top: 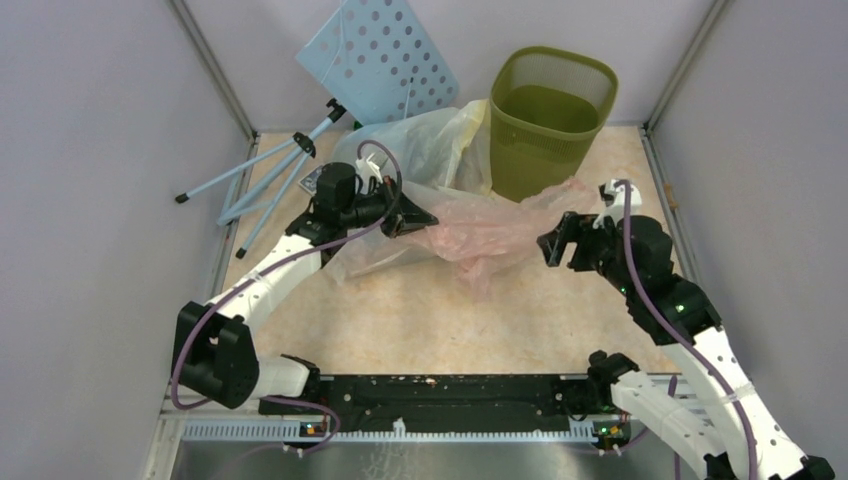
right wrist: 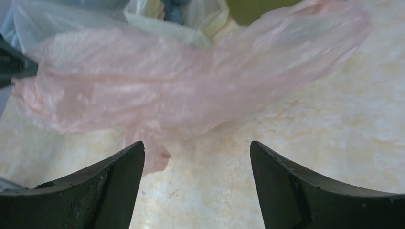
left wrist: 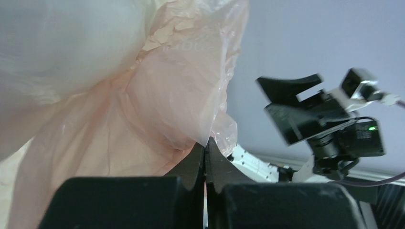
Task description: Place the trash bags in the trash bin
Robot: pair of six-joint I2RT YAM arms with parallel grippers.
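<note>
My left fingers (left wrist: 205,151) pinch one end of the pink bag (top: 480,225), which is stretched over the bench (top: 430,310) just before the trash bin (top: 550,120). My right fingers (top: 560,240) stand wide near its other end. I should pinch there, then lift both ends above the rim.

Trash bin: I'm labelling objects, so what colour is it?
The trash bin is olive green, seen best in the top external view.

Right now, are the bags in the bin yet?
Not yet: no bag shows inside the trash bin. The left gripper is shut on one end of the pink bag; the right gripper is open near it. The whitish and yellowish bags lie by the bin. All must go in.
</note>
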